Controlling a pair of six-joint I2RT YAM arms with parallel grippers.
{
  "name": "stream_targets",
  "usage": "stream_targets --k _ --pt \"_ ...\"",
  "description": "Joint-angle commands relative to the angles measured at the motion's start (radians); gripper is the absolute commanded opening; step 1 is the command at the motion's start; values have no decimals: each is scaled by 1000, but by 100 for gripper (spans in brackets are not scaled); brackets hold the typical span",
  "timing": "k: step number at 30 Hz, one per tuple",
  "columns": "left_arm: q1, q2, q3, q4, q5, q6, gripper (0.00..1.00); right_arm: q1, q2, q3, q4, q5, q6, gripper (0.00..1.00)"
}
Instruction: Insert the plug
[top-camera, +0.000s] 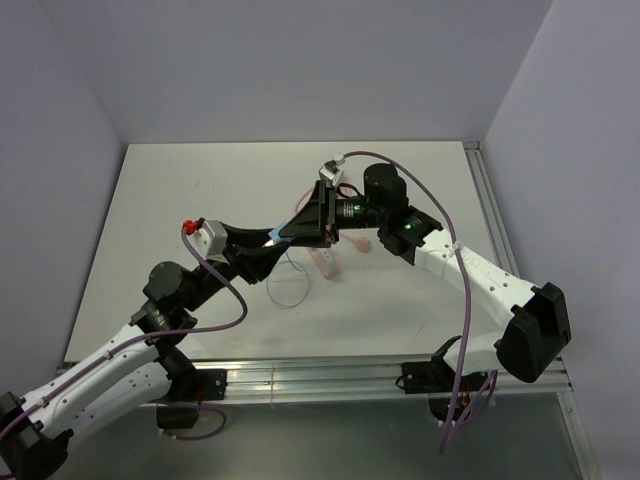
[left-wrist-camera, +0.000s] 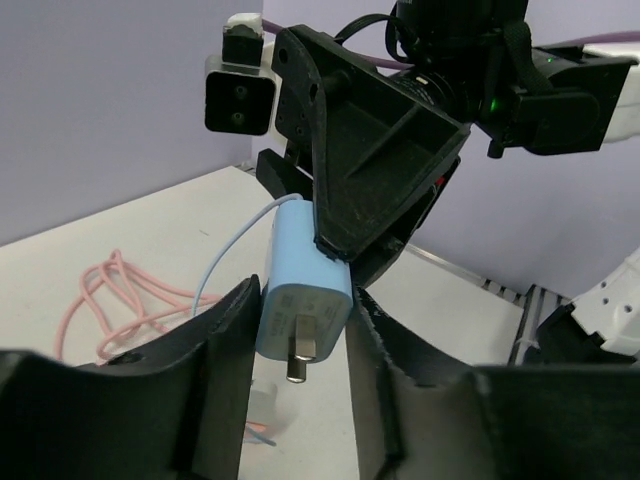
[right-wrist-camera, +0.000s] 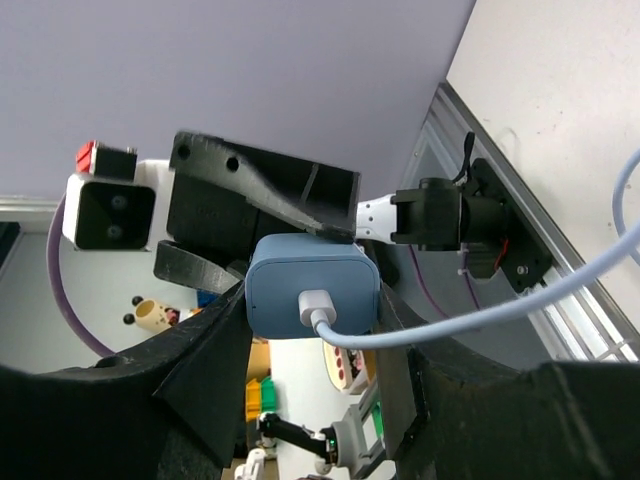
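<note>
Teal plug (left-wrist-camera: 300, 300) held in air above middle of white table (top-camera: 200, 200), metal prongs turned toward left wrist camera. Plug clamped between fingers of right gripper (right-wrist-camera: 310, 300); pale wire (right-wrist-camera: 480, 315) seen trailing from its back end down toward table. Left gripper (left-wrist-camera: 302, 300) set around same plug from opposite side, fingers close against its faces; whether they press cannot be told. Pink power strip (top-camera: 325, 262) seen lying on table near its middle.
</note>
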Motion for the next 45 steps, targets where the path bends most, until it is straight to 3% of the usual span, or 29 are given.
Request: stream_targets --k 1,4,5,9,12,19,25,38,41,45 --pt "-3 6 45 50 34 18 41 21 0 48 51 -25 3 0" --pt "-5 15 62 20 58 23 15 29 3 53 54 -27 -4 3" --pt "-3 17 70 4 60 23 0 29 3 56 51 -27 -21 8" --pt "-3 -12 62 -7 64 20 0 30 2 70 0 -10 -70 41" --pt "-3 -43 53 -13 54 6 0 29 6 68 -5 -10 -84 50" --pt "-3 -51 93 -88 14 -51 0 29 5 67 5 -35 -110 51" --pt "-3 -37 147 -179 -14 -130 0 29 -32 55 -97 -22 -214 60" --pt "-3 -106 130 -171 -63 -170 0 29 -50 41 -61 -44 -193 72" --pt "-3 -92 165 -231 -162 -224 0 29 -72 53 -87 -47 -239 72" --pt "-2 -54 297 -471 -250 -299 0 29 -138 62 -135 -50 -381 70"
